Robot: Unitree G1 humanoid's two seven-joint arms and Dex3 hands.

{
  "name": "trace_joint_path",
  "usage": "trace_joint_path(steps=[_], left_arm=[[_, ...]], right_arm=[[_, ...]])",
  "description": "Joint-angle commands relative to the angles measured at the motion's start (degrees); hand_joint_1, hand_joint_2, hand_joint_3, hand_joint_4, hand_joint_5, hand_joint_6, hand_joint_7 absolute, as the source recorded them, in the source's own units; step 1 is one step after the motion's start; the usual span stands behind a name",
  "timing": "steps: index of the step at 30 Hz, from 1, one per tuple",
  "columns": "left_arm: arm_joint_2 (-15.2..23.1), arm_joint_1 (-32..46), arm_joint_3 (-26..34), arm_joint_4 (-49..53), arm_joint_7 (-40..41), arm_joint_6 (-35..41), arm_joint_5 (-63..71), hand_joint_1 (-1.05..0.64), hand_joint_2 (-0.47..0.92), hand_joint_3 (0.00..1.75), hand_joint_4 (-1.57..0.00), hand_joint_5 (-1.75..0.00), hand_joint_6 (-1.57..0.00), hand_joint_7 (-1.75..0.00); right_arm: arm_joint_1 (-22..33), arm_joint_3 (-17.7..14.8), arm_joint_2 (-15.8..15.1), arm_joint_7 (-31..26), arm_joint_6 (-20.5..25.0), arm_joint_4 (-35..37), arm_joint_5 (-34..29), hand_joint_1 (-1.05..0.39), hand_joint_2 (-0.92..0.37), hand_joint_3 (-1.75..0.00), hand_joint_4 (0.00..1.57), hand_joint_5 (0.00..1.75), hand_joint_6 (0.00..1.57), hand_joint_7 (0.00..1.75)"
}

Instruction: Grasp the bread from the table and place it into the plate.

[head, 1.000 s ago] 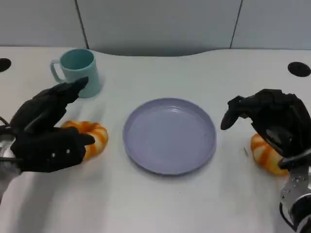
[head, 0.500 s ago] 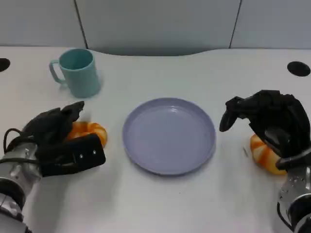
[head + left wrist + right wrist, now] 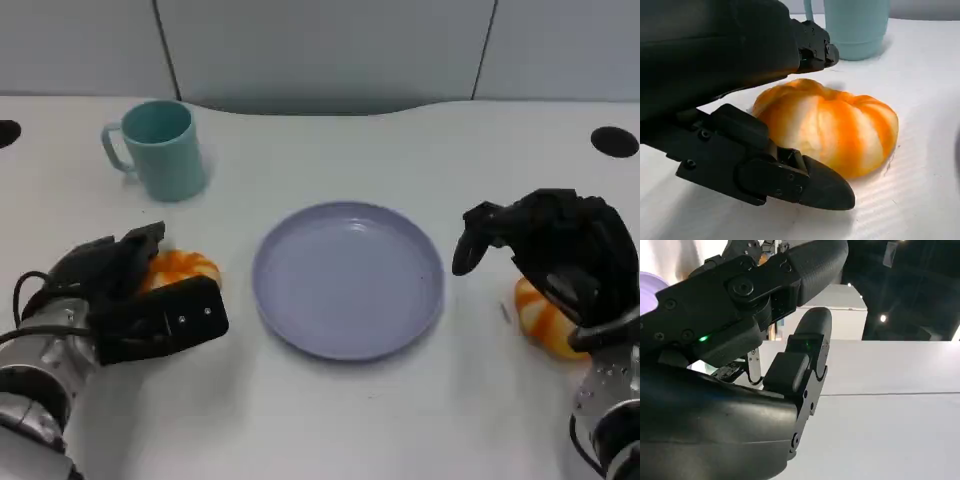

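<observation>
An orange-and-white striped bread (image 3: pixel 832 127) lies on the white surface (image 3: pixel 920 80) near the centre of the left wrist view. The left hand (image 3: pixel 740 100) comes in from 9 o'clock, its black fingers (image 3: pixel 790 180) set around the bread: one reaching along the surface at the bread's 7 o'clock, close against it, another above it toward 11 o'clock. A teal mug (image 3: pixel 856 25) stands at 12 o'clock, well apart from the bread.
</observation>
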Motion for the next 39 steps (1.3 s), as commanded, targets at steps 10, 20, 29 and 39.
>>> trace_joint_path(steps=[10,20,29,39], left_arm=[[-1.06,0.86,4.18,0.76,-4.37,2.18,-3.95,-0.87,0.81,0.0,-0.11,-0.14,-0.19,-0.08],[-2.09,0.97,6.06,0.61,0.14,1.37,-4.79,-0.1,0.72,0.01,-0.78,-0.58,-0.92,-0.18],[-2.21,-0.06,6.45,0.66,0.32,1.11,-5.2,0.0,0.78,0.0,-1.05,-0.39,-1.18,-0.11],[-0.97,-3.28,7.14,0.14,0.92,-0.37,-5.36,0.01,0.78,0.01,-1.04,-0.35,-1.17,-0.08]], right_arm=[[0.84,0.1,-1.2,0.49,-1.1,-1.67,0.02,-0.41,-0.84,0.0,0.7,1.33,1.06,0.31],[0.54,-0.45,-1.18,1.73,0.49,-1.47,0.94,-0.41,-0.84,0.0,0.71,1.3,1.04,0.33],[-0.98,-0.41,-2.33,0.05,1.33,-0.34,0.13,-0.44,-0.83,0.0,0.74,1.27,1.04,0.35],[-2.17,-0.47,-2.04,-0.81,1.23,0.67,-0.15,-0.42,-0.85,-0.01,0.74,1.3,1.03,0.35]])
